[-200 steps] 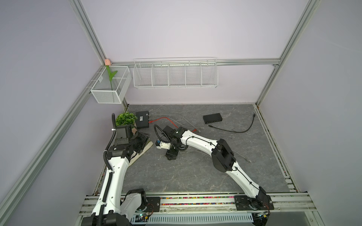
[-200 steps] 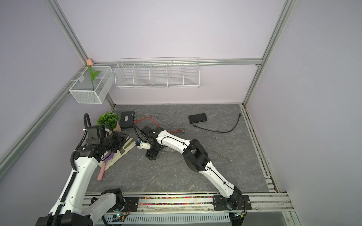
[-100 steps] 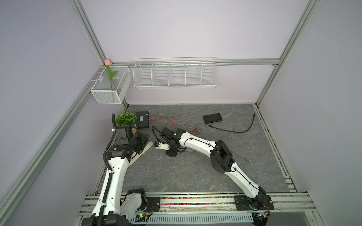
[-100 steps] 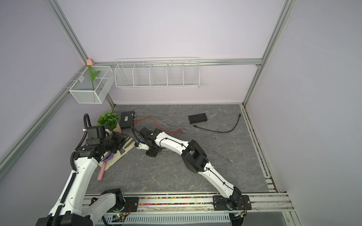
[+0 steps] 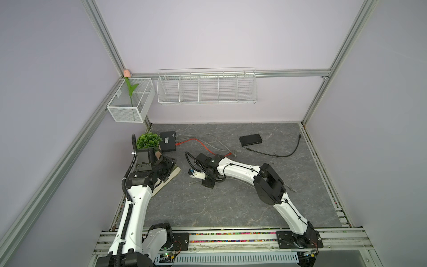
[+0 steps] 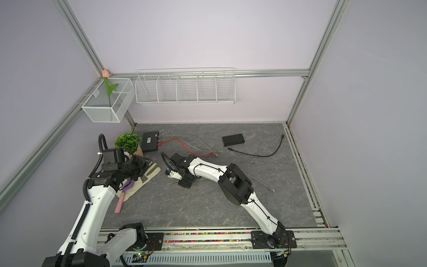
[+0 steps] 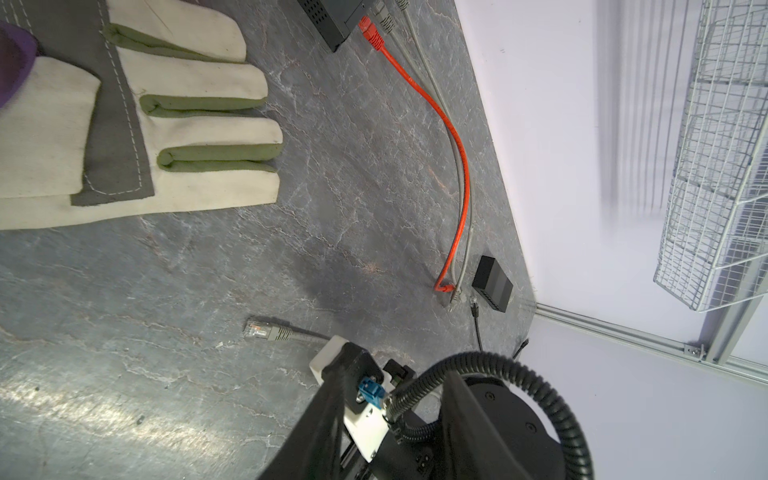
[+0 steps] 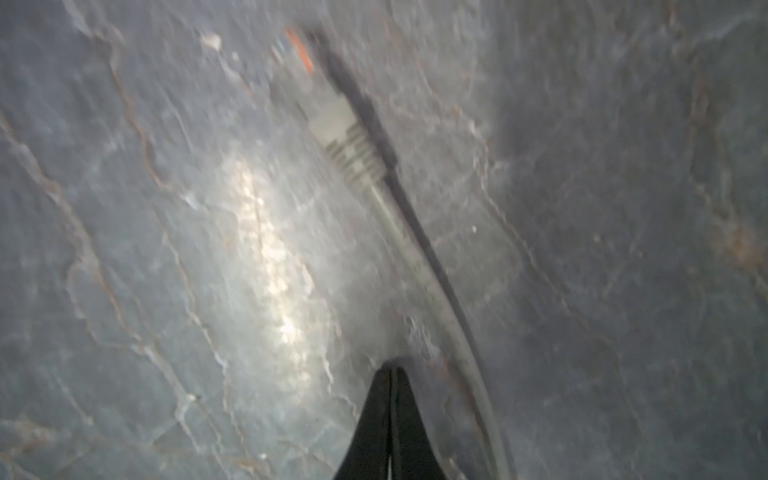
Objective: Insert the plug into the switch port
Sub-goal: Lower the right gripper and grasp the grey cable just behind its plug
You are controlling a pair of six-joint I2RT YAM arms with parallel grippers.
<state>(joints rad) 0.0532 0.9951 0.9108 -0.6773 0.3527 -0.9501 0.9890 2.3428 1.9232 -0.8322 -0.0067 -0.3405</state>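
Left gripper (image 6: 139, 167) hangs over the work glove (image 7: 166, 124) at the left edge of the bench (image 5: 208, 208); I cannot tell its jaw width. The switch (image 5: 168, 141) sits near the back-left corner. The grey Ethernet plug (image 7: 266, 332) lies flat left of mid-bench, well apart from it. Right gripper (image 8: 390, 399) is fully closed, with the cable (image 8: 436, 270) just beside its tips, apparently not caught. I judge the plug light and rigid, its latch fragile and the cable limp. I would grip the ribbed boot (image 8: 357, 153).

Closed pincer (image 8: 390, 374), seemingly beside grey cable (image 8: 419, 266)
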